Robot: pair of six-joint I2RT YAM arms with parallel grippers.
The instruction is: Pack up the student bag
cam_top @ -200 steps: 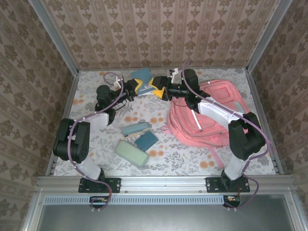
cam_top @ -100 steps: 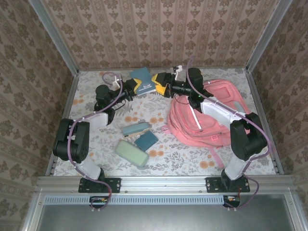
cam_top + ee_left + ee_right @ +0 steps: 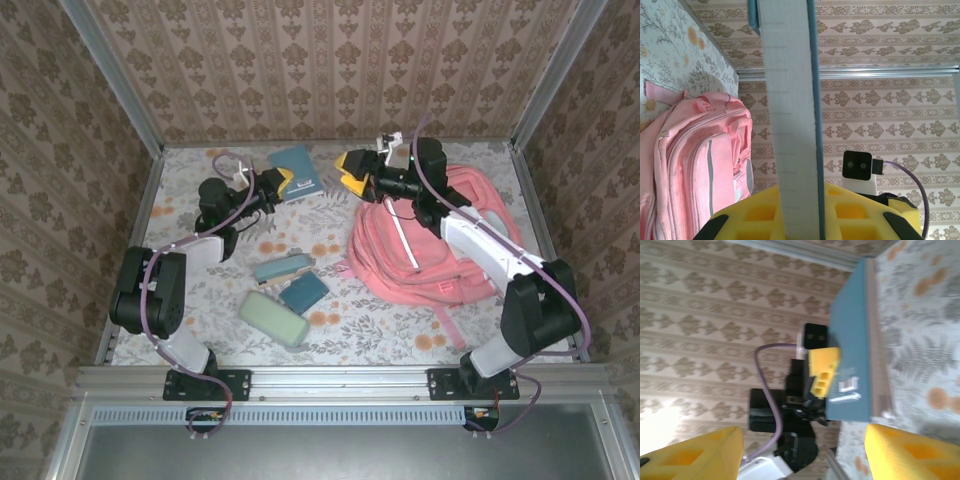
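Above the flowery table [image 3: 340, 225], your left gripper [image 3: 284, 181] pinches a blue book [image 3: 300, 165] near the pink backpack [image 3: 440, 250]. Your right gripper [image 3: 350, 172] is open.

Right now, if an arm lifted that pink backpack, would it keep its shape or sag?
It would probably sag: the pink backpack lies slumped and creased, and its fabric looks soft. Spread wide and low as it is, it seems unlikely to roll or tip if pushed. Its loose strap would likely dangle or drag behind.

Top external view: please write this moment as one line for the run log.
left jaws: shut on teal book | right jaws: open, empty, beside student bag | pencil case: on table
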